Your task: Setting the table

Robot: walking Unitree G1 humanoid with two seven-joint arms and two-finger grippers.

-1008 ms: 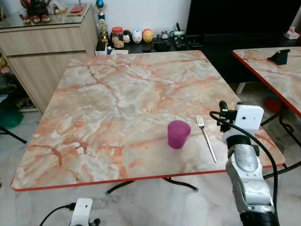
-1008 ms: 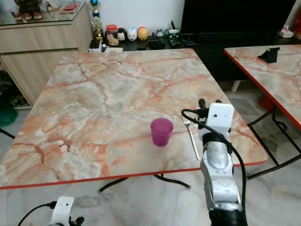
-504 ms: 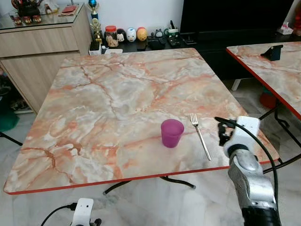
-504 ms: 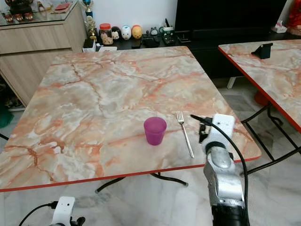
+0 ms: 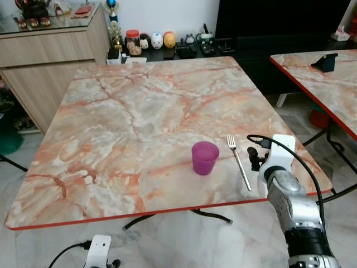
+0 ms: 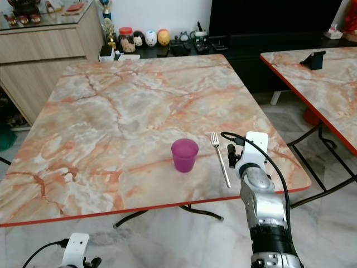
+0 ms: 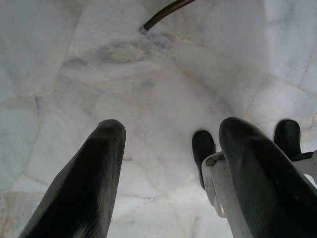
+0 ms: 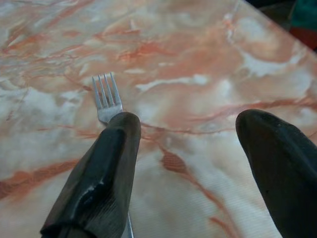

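Observation:
A purple cup (image 5: 204, 157) stands upright near the front of the marble table (image 5: 139, 106). Just to its right lies a silver fork (image 5: 239, 162), tines pointing away from me. My right gripper (image 5: 256, 159) is low over the table just right of the fork. In the right wrist view this gripper (image 8: 188, 148) is open; one finger (image 8: 101, 178) overlaps the fork's handle, with the tines (image 8: 106, 96) showing beyond it. Nothing is between the fingers. My left gripper (image 7: 171, 148) hangs open over the floor below the table's front edge.
A second marble table (image 5: 326, 84) stands to the right with a gap between the two. A wooden cabinet (image 5: 50, 44) is at the back left, and small jars and figurines (image 5: 156, 42) sit on a low dark shelf behind the table. Black table legs (image 7: 161, 12) cross the tiled floor.
My right gripper has dropped lower toward the tabletop and shifted left, closer to the fork. The cup and fork have stayed put; the head view shifted slightly.

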